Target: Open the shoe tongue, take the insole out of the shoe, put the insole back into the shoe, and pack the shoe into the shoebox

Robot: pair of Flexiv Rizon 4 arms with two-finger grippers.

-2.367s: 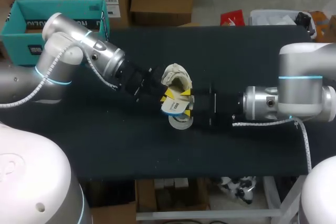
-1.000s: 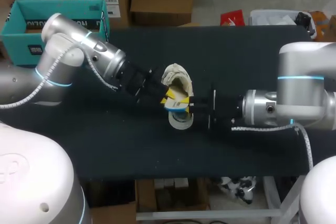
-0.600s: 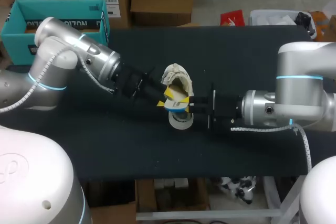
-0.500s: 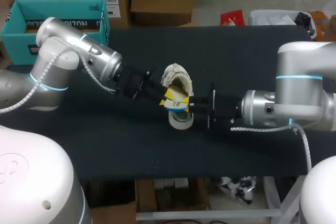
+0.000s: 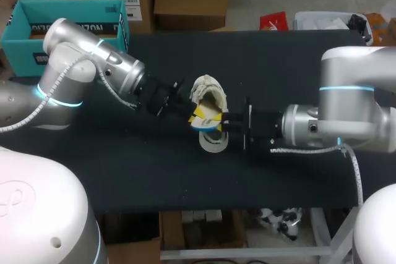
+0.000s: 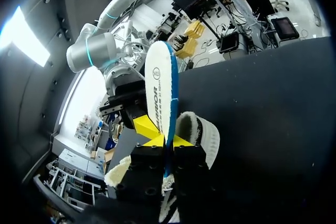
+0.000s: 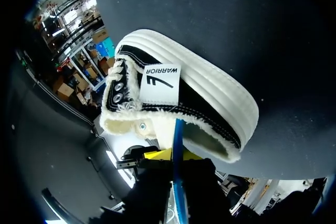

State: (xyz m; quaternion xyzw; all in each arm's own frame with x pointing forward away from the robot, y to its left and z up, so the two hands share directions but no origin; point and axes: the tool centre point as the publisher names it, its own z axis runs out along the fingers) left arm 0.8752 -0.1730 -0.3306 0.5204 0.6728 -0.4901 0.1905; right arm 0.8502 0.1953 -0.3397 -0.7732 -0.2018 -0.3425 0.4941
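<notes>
Insole point(image 6: 160, 87) held over the shoe point(image 7: 205, 108), mid-frame.
Left gripper point(image 6: 167, 141) clamps it; right gripper point(image 7: 176, 156) seems clamped too. Opposed pulls could buckle it or topple the shoe.

Shoe: point(image 5: 209, 93) point(image 7: 202, 103) point(image 6: 198, 129) black canvas upper, thick white ribbed rubber sole, cream fleece lining, and a white label on the side.
Shoe position: on the bench near its middle, between the two hands. The collar is spread wide and the fleece shows.
Insole: point(image 5: 207, 120) point(image 6: 160, 87) point(image 7: 177, 132) white face, blue rim, long and narrow.
Insole state: out of the shoe and held on edge just above its opening. It is pinched in the left hand point(image 5: 195, 114) point(image 6: 168, 141) and also gripped by the right hand point(image 5: 221, 122) point(image 7: 176, 155).
Shoebox: point(image 5: 28, 29) teal, open-topped, beyond the bench's far left corner and well apart from the shoe.
</notes>
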